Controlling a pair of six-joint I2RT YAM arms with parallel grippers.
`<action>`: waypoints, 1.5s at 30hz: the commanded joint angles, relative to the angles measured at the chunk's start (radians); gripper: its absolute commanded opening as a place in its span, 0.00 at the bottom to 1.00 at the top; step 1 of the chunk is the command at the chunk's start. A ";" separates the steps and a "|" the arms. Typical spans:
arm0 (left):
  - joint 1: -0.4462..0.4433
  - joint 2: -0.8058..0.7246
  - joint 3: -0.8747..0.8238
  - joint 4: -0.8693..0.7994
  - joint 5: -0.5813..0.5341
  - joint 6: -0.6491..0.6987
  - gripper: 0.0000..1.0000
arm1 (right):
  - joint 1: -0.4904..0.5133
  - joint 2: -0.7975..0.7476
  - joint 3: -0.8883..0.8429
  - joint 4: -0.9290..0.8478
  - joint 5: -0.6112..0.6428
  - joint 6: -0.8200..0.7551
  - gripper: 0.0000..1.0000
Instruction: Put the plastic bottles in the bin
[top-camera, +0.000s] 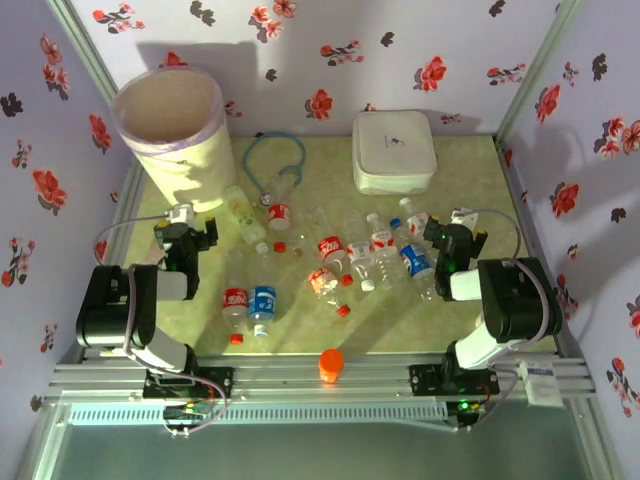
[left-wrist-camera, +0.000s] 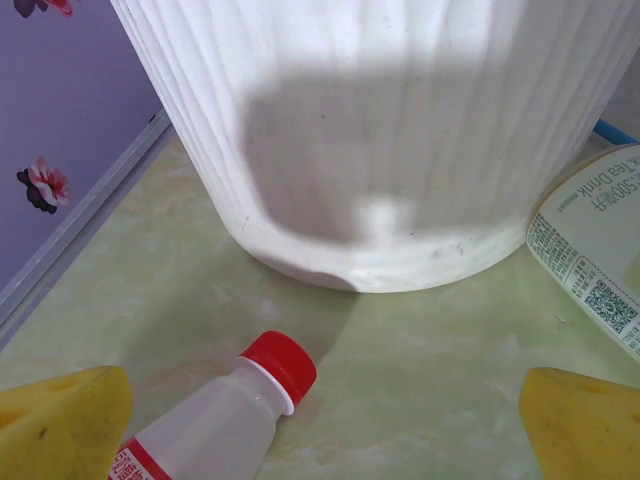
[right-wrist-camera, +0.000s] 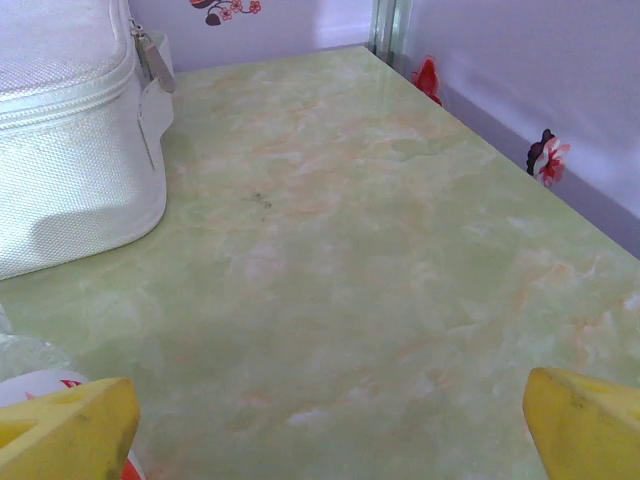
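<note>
Table: a pale green marbled tabletop (top-camera: 300, 335) lay beneath both pincers, walled in by lilac flowered panels (top-camera: 560, 120).
Bin: a tall cream-white ribbed cylindrical bin (top-camera: 190, 165), lined with a pale lilac bag, stood upright straight ahead of the left pincer (top-camera: 190, 222) and close to it. Seen from above, the visible part of its inside looked bare.
Box: a flat white rounded-square zipped box (top-camera: 394, 150) sat ahead of the right pincer (top-camera: 452, 228) and to its left, apart from it.
Left pincer: released, its yellow pads (left-wrist-camera: 60, 425) spread wide and grasping nothing.
Right pincer: also released, yellow pads (right-wrist-camera: 585, 425) wide apart, with bare tabletop between them.
Bottles: about a dozen small clear plastic bottles (top-camera: 330, 247) with red, blue or yellowish labels lay scattered on the table between the two pincers, most of them nearer the right one.
Nearest bottles: a red-capped bottle (left-wrist-camera: 235, 405) lay just under the left pincer beside its left pad, cap towards the bin. A yellowish-labelled bottle (left-wrist-camera: 590, 260) lay ahead and to the right, by the bin's foot. A red-labelled bottle (right-wrist-camera: 30, 385) lay by the right pincer's left pad.
Tubing: a thin blue loop of tubing (top-camera: 262, 150) lay ahead and right of the left pincer.
Knob: a small orange cap-like knob (top-camera: 331, 363) stood behind both pincers, on the near rail.
Progress: by my judgement nothing was done yet, as every bottle in sight was on the table. The whole clearing remained, and the red-capped bottle looked the handiest first pick.
</note>
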 joint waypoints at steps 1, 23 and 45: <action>0.002 0.006 -0.002 0.037 0.004 -0.001 1.00 | -0.007 -0.010 0.012 -0.009 0.008 0.014 0.99; 0.018 0.006 -0.002 0.032 0.014 -0.006 1.00 | -0.008 -0.009 0.017 -0.014 0.005 0.016 0.99; 0.017 -0.362 0.074 -0.428 -0.102 -0.146 1.00 | -0.005 -0.311 0.125 -0.519 -0.001 0.040 0.99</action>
